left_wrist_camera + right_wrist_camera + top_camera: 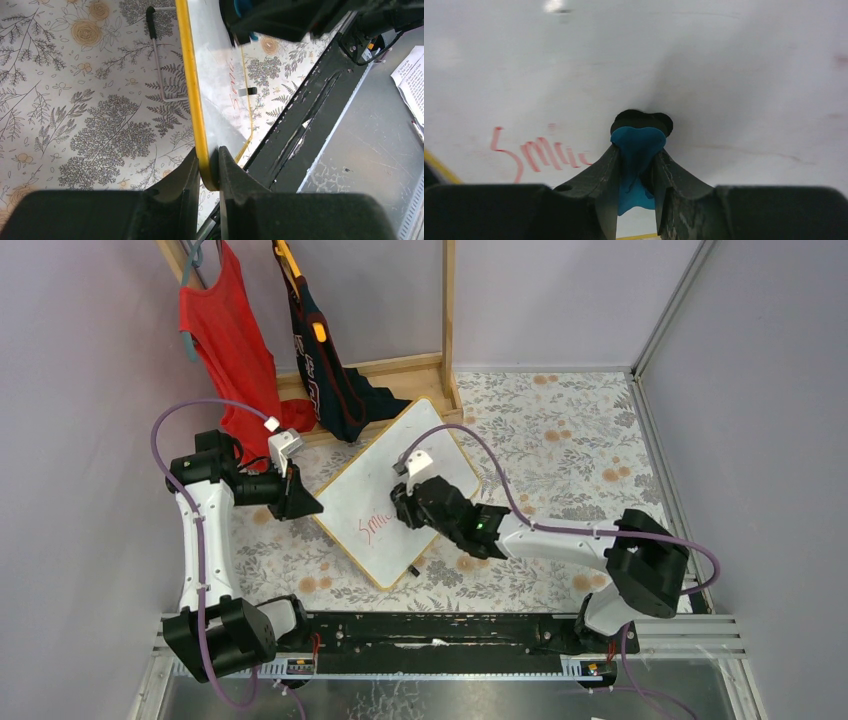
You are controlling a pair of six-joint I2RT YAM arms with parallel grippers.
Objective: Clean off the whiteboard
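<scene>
Far-left corner of the tabletop (580, 440): a wooden rack (447, 320) stands there with a red shirt (225, 340) and a dark garment (320, 360) hanging from it. The tabletop carries a floral cloth. The left gripper (300, 502) reaches in from the left edge, and its jaws are pressed together on the left side of the whiteboard (385, 465). The left wrist view shows the fingers (187, 172) pinching the yellow frame (192, 100) from both sides. In that view a wire stand (160, 65) with a black tip lies on the cloth just beside the frame. The whiteboard sits left of the tabletop's centre, turned diagonally; its far corner is at the foot of the rack and its near corner points toward the near edge. Red writing (375, 527) sits near the board's near-left side, readable as roughly "Smil", with the last letters faint. The right gripper (405, 508) is over the board just right of the writing, its jaws closed on a blue eraser (636, 145). The eraser's black tip meets the white surface in the right wrist view, apart from the letters (536, 155). A black rail (450, 630) runs along the near edge between the two arm bases.
</scene>
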